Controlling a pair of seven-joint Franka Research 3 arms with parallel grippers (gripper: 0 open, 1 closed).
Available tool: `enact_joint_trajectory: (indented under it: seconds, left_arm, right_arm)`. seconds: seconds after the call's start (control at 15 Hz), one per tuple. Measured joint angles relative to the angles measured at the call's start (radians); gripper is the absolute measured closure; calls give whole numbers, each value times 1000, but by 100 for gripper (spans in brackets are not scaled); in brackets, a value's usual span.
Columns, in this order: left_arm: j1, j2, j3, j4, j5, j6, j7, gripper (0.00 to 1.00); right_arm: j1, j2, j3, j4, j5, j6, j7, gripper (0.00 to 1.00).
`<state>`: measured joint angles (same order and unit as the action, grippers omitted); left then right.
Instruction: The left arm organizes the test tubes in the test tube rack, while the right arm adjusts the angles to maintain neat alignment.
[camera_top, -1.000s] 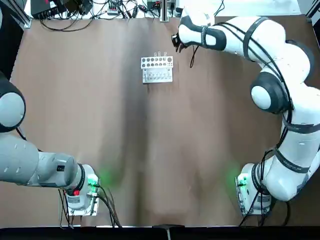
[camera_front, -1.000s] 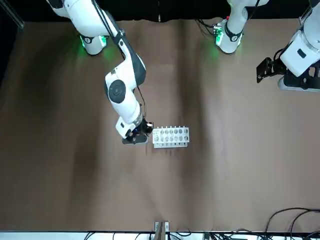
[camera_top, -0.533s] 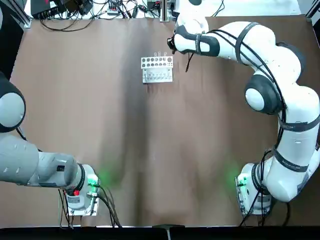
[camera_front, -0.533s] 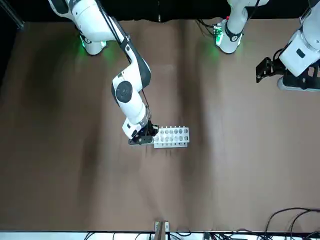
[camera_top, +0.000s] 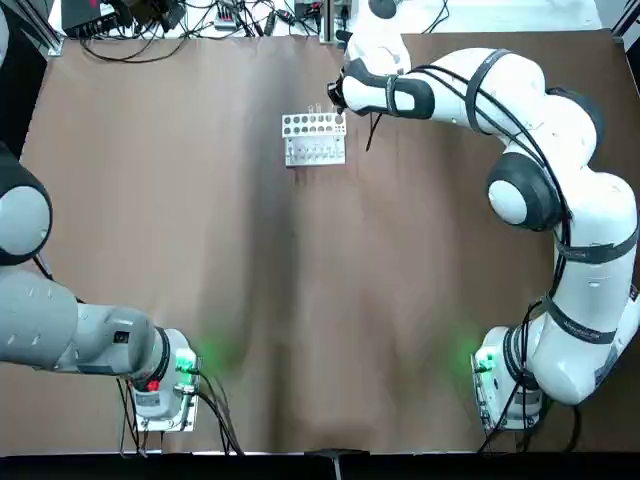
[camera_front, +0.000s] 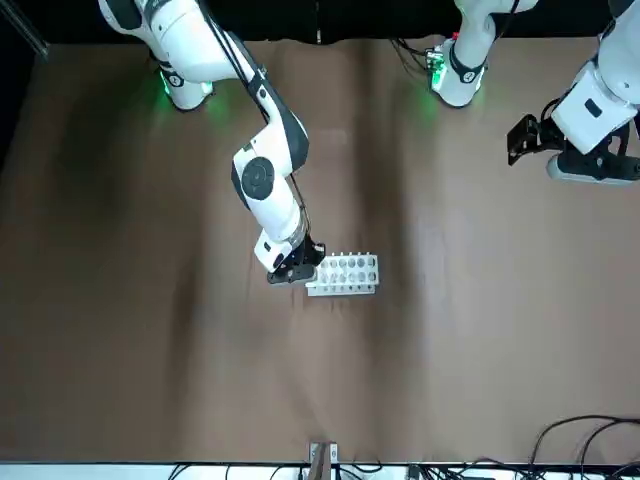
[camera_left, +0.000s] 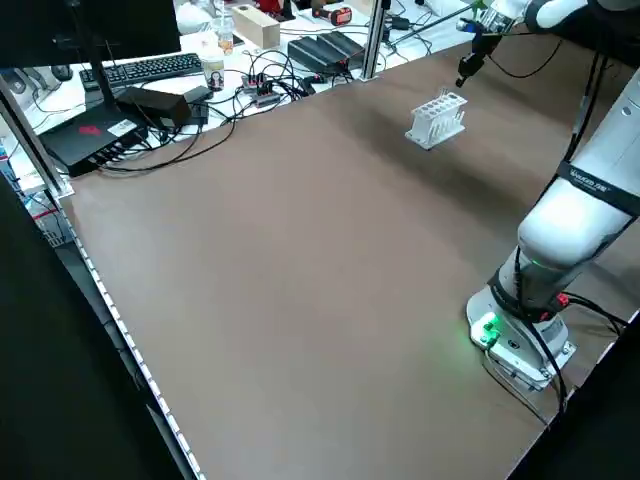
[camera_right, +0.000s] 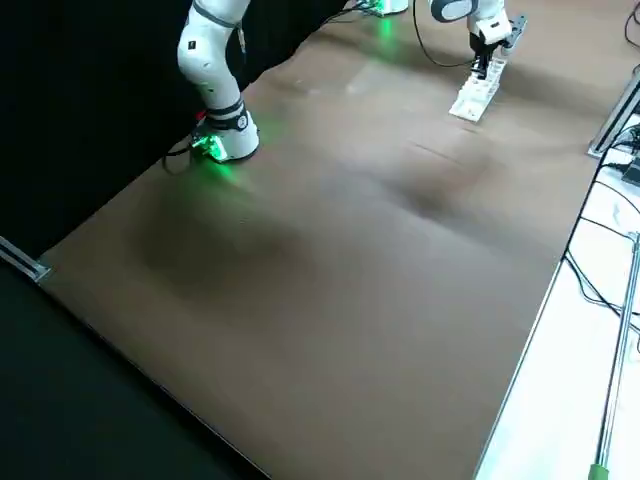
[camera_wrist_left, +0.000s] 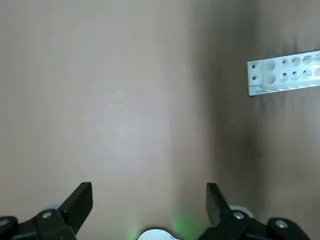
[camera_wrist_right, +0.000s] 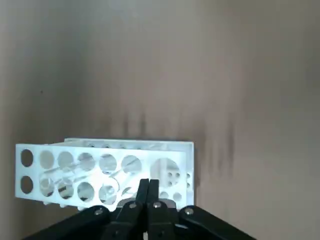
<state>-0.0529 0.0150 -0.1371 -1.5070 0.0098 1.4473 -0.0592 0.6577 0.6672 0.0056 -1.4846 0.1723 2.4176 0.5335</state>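
At the far middle of the brown bench (camera_top: 200, 250), the small white-grey rectangular test tube rack (camera_top: 314, 138) is standing with its top plate of round holes facing up and a lower tier beneath. A few thin clear glass test tubes (camera_top: 321, 109) are poking up from its far edge; in my right wrist view they are lying faint and slanted inside the rack (camera_wrist_right: 105, 172), and I cannot tell which holes they are sitting in.

I am reaching my right arm (camera_top: 545, 190), the white one ringed by thin black cables, across the bench from its green-lit base. My right hand (camera_top: 336, 97) is hovering at the rack's far right corner, just beside the tubes. From across the bench, that hand (camera_front: 293, 273) is pressing close against the end of the rack (camera_front: 342, 274). In the wrist view my two dark fingers (camera_wrist_right: 144, 192) are lying together with no gap between them, closed on nothing I can make out, their tips over the rack's end.

My left arm (camera_top: 50, 325), the big white-grey one with round joint caps, is folding back at the near left edge, well apart from the rack. My left hand (camera_wrist_left: 148, 210) is hanging high over bare bench, its fingers (camera_wrist_left: 80, 200) spread wide apart, the rack (camera_wrist_left: 285, 72) showing far off.
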Motion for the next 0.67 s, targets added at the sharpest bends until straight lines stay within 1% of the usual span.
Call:
enact_joint_trajectory:
  seconds: [0.67]
  left_arm:
    - [0,0,-2,-1,0,0,0,0]
  right_arm:
    - [20,13,3,3,0,21,13,97]
